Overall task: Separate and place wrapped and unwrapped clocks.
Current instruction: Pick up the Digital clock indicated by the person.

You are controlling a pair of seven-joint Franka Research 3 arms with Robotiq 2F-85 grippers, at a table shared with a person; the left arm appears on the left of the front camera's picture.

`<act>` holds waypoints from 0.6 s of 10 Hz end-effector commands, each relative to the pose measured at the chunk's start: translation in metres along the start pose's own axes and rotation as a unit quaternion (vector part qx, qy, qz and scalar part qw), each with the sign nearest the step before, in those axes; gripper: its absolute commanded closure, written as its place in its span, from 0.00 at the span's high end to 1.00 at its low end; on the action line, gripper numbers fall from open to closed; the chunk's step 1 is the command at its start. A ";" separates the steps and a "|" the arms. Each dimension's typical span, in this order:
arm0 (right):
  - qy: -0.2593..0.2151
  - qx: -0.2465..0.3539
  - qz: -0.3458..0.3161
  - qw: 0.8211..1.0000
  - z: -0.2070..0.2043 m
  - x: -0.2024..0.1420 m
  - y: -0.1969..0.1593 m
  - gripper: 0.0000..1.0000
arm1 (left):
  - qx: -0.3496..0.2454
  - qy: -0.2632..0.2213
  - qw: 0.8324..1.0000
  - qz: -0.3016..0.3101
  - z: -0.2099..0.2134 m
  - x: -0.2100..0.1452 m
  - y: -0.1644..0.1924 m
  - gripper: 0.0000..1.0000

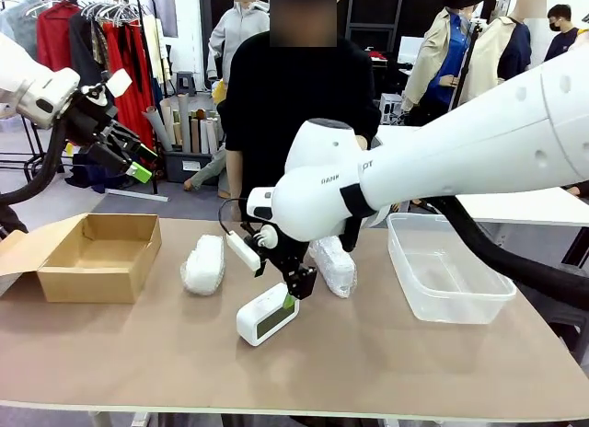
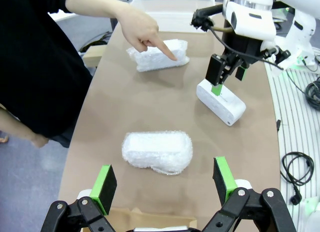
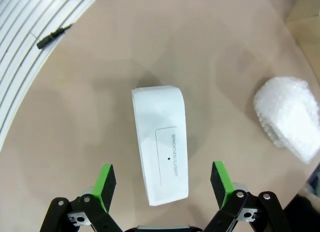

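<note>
**Fig.** Bare white rounded-rectangular plastic digital clock (image 3: 161,151) lying near mid-bench, toward 6 o'clock. The right pincer (image 3: 162,179) is spread open over one end, gripping nothing. The shell looks rigid, light and smooth, so probably slippery; a hold across the narrow flanks, clear of the dark screen (image 1: 276,321), seems soundest. A crinkly white padded bundle (image 1: 204,264) at its 10 o'clock and a second padded bundle (image 1: 333,264) at 1 o'clock should yield softly. Left pincer (image 1: 140,162) open, aloft at 9 o'clock. Flat tan bench (image 1: 138,353): open cardboard box (image 1: 92,257) at 9, clear plastic tub (image 1: 442,271) at 3. Rack of hanging clothes (image 1: 110,50) behind.

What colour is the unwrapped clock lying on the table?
White; the clock shows best in the right wrist view.
</note>
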State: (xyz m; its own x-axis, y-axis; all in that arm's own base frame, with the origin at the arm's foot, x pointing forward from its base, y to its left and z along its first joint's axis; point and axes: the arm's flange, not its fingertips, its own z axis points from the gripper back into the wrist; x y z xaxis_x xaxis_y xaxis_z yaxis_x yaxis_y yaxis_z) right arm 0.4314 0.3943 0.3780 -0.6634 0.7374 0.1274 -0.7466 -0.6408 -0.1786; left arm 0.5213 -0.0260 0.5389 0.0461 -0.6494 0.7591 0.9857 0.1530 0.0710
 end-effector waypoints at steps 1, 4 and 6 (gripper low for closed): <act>0.026 0.006 0.003 1.000 -0.018 0.008 -0.001 1.00 | 0.002 -0.002 1.000 0.003 0.002 0.001 0.000 1.00; 0.026 0.007 0.007 1.000 -0.033 0.009 0.003 1.00 | 0.002 -0.002 1.000 0.003 0.002 0.001 0.000 1.00; 0.026 0.005 0.012 1.000 -0.041 0.012 0.004 1.00 | 0.002 -0.002 1.000 0.003 0.002 0.001 0.000 1.00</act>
State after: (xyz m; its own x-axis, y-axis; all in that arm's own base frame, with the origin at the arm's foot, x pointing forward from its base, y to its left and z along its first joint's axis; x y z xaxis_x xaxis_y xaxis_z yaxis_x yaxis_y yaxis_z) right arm 0.4263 0.4068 0.3429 -0.6835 0.7227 0.1024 -0.7291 -0.6689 -0.1449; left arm 0.5213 -0.0260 0.5389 0.0461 -0.6493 0.7591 0.9857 0.1530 0.0710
